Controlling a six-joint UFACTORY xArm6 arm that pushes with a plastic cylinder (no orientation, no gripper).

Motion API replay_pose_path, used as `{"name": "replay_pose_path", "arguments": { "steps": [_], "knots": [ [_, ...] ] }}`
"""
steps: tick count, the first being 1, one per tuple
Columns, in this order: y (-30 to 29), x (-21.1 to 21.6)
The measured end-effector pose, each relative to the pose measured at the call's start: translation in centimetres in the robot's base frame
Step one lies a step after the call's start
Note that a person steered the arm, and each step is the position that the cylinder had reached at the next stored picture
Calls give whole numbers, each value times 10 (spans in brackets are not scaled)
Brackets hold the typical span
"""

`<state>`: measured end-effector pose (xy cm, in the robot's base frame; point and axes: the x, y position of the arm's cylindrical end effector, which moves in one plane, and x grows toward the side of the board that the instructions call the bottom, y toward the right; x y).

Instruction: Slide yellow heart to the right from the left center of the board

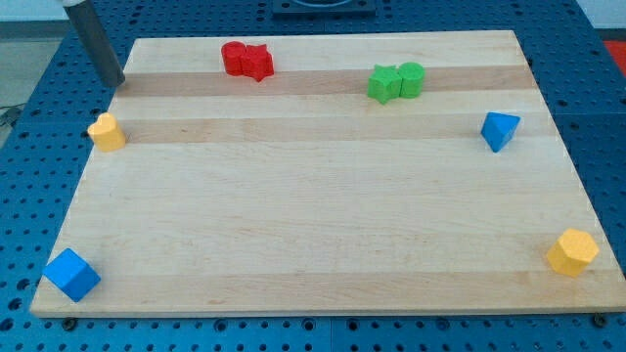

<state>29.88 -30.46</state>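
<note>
At view's top-left, my tip (116, 85) sits just off the board's (313, 225) left edge, rod slanting up and out of frame. No fingers on this rig, only the rod, so nothing is held.

Yellow heart (107, 131) lies at the board's left edge, upper part, just below the tip and slightly to view's left of it; small gap between them, not touching as far as I can tell. Heart shape hard to make out at this size.

Other blocks:
- 2 red blocks (246, 60) touching each other, near top edge, left of centre; shapes unclear.
- 2 green blocks (396, 81) touching, near top, right of centre; the right one looks round-topped, the left one star-like.
- Blue triangle (500, 129) near right edge, upper part, well apart from the greens.
- Yellow hexagon-ish block (572, 252) at bottom-right corner.
- Blue cube (71, 274) at bottom-left corner, turned diamond-wise.

Board rests on a blue perforated table (39, 59).
</note>
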Motion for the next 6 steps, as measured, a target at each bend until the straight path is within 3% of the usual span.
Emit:
{"name": "replay_pose_path", "arguments": {
  "steps": [1, 4, 6],
  "knots": [
    [0, 54],
    [10, 113],
    [89, 126]
  ]
}}
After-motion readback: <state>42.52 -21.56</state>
